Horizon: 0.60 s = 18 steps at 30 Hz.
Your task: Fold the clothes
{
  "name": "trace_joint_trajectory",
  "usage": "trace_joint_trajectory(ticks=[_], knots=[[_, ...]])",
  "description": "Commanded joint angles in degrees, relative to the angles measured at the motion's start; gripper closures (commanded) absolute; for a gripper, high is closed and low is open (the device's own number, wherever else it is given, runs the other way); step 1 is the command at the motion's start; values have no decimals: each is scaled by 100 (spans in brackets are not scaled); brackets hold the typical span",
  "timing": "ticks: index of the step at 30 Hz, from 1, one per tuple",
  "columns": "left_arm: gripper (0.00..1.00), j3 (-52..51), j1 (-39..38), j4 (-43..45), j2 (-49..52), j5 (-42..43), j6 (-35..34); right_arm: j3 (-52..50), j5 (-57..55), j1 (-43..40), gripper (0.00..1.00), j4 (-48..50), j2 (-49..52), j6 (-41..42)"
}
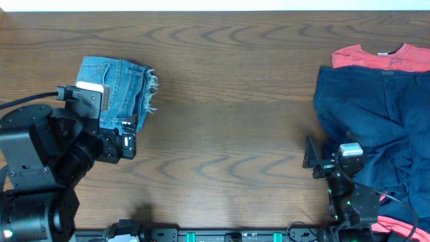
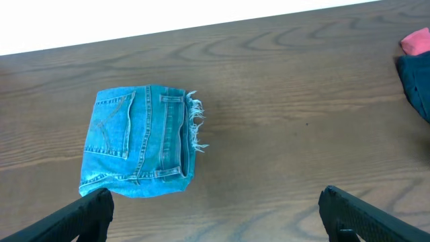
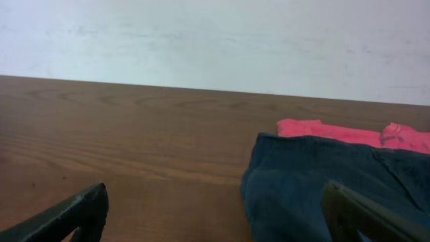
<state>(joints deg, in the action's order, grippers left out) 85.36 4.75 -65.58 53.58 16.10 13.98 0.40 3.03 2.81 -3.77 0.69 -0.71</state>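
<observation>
- The jeans (image 1: 119, 82) lie folded into a compact block on the counter (image 1: 235, 101), frayed hems facing right.
- The left end effector (image 2: 218, 215) hangs at the jeans' near side, fingers wide apart, empty.
- Far right of the jeans, a navy garment (image 1: 369, 111) lies rumpled over a coral T-shirt (image 1: 376, 59).
- The right end effector (image 3: 215, 208), equally far right of the jeans, is spread apart and holds nothing.

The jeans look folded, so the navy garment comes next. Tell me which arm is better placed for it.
Right. The open right gripper sits just beside the dark navy garment; the left gripper, also open, is across the table by the folded jeans.
</observation>
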Motion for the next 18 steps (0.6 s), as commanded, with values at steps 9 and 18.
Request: trace_joint_trajectory(ticks=[9, 18], knots=[[2, 90, -22, 2, -4, -52, 76, -9, 24, -28, 1, -22, -31, -66], [2, 81, -76, -2, -9, -52, 76, -9, 24, -28, 1, -24, -31, -66]])
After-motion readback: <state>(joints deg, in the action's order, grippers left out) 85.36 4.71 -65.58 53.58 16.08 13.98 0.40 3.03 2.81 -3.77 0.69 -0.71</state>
